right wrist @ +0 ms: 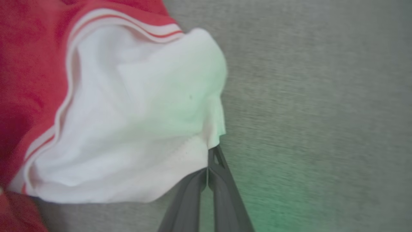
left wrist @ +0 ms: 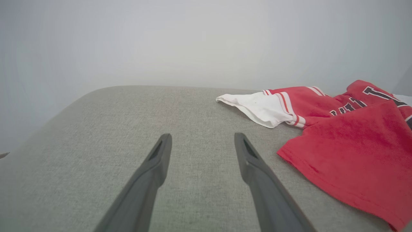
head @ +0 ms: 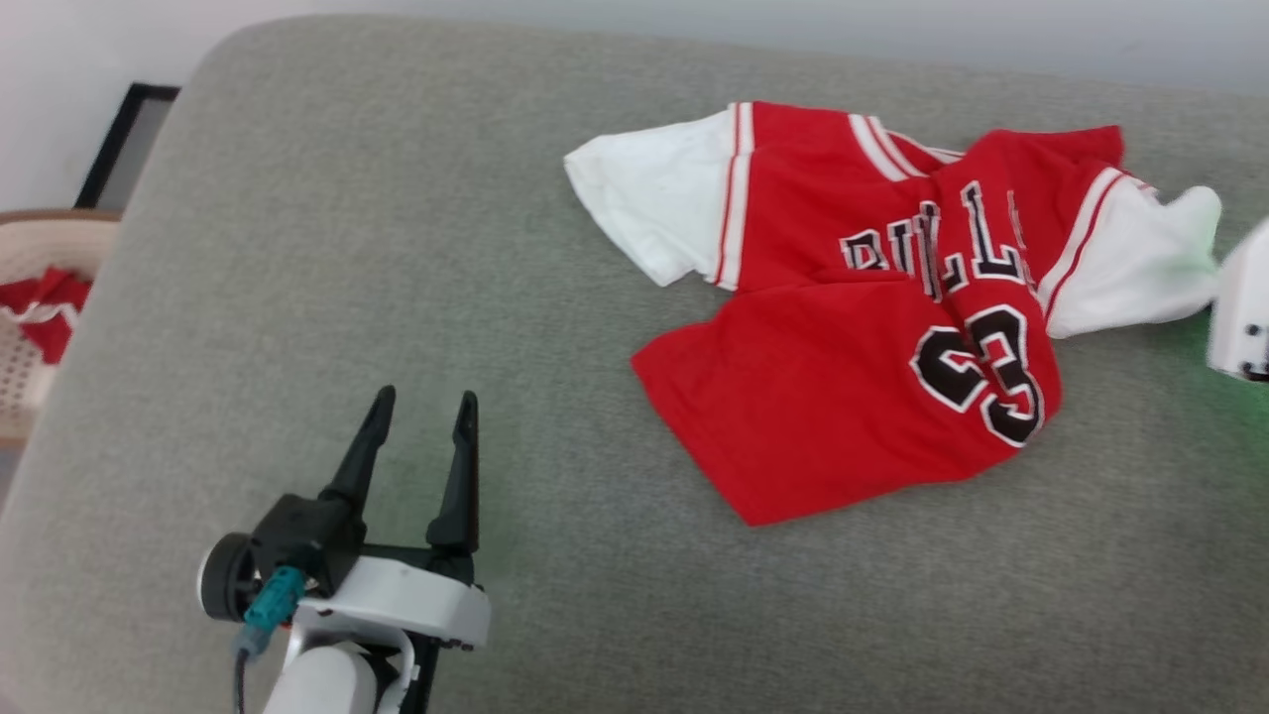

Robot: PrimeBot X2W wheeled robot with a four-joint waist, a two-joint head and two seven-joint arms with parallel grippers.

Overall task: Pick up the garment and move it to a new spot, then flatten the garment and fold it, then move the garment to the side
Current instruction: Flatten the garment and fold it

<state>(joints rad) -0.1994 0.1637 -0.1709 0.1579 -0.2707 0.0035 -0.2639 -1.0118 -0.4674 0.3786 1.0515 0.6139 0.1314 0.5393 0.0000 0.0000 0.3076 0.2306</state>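
The garment (head: 872,327), a red jersey with black lettering and white sleeves, lies crumpled on the grey cushion (head: 416,248), toward the right. My left gripper (head: 421,412) hovers open over bare cushion at the lower left, well apart from the jersey; its open gripper (left wrist: 201,141) has the garment (left wrist: 347,151) off to the right. My right gripper (right wrist: 210,158) is shut on the edge of the garment's white sleeve (right wrist: 135,129). In the head view its white housing (head: 1241,312) sits at the right edge beside that sleeve (head: 1140,268).
A woven basket (head: 35,288) holding red cloth stands left of the cushion, with a dark picture frame (head: 124,139) behind it. A pale wall runs behind the cushion's far edge.
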